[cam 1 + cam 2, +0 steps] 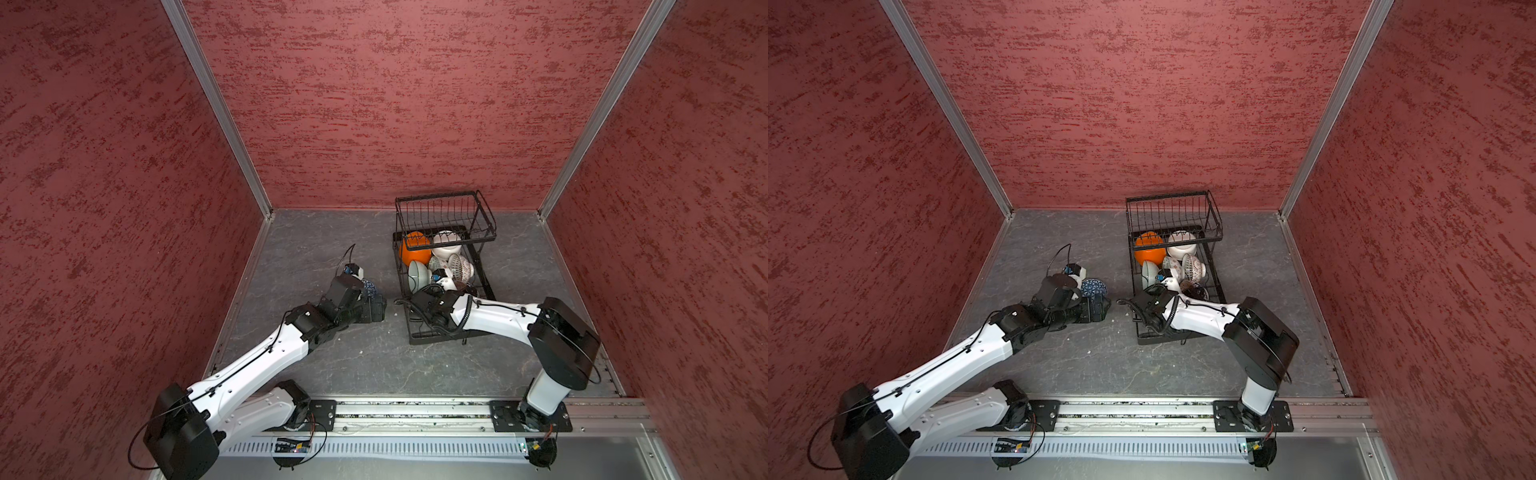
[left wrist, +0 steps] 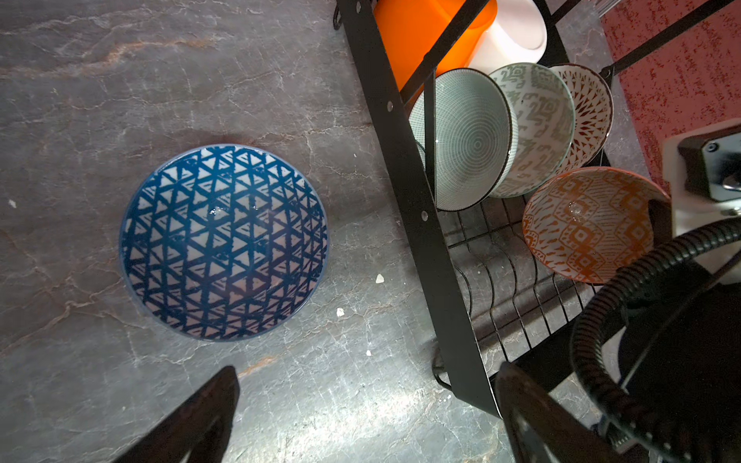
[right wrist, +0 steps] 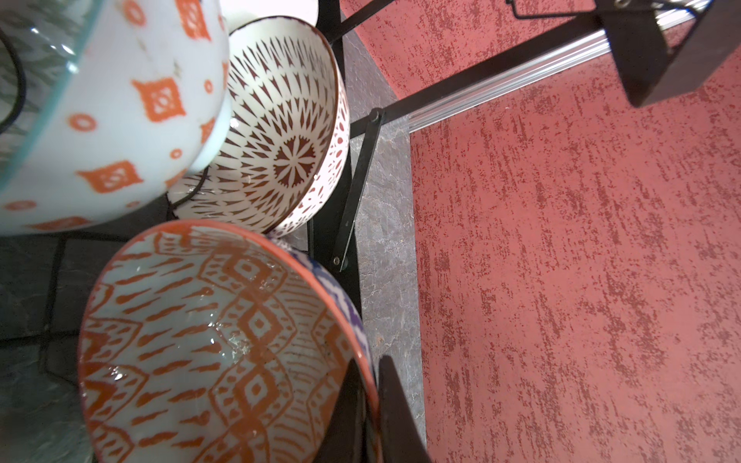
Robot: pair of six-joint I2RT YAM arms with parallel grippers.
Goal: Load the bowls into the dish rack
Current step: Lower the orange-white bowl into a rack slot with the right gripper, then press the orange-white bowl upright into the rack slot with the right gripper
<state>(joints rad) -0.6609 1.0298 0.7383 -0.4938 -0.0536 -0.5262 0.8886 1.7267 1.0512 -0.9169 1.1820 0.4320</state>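
Observation:
A blue-patterned bowl (image 2: 223, 240) stands upright on the grey floor, left of the black wire dish rack (image 1: 444, 216). My left gripper (image 2: 367, 373) hangs open just short of this bowl (image 1: 1094, 286), with nothing between its fingers. My right gripper (image 3: 371, 364) is shut on the rim of an orange-patterned bowl (image 3: 216, 340), which sits tilted over the rack's flat base (image 2: 509, 280). Behind it in the rack lean a pale grey-green bowl (image 2: 465, 136), a grey-patterned one (image 2: 537, 128) and a red-brown patterned one (image 3: 280, 132). A plain orange bowl (image 1: 413, 249) and a white bowl (image 1: 446, 245) lie under the raised basket.
Red textured walls (image 1: 374, 104) close in the grey stone-look floor (image 1: 316, 249) on three sides. The rack stands a little right of the middle of the floor. A metal rail (image 1: 415, 415) carrying both arm bases runs along the front. Small white crumbs (image 2: 379, 278) lie beside the rack.

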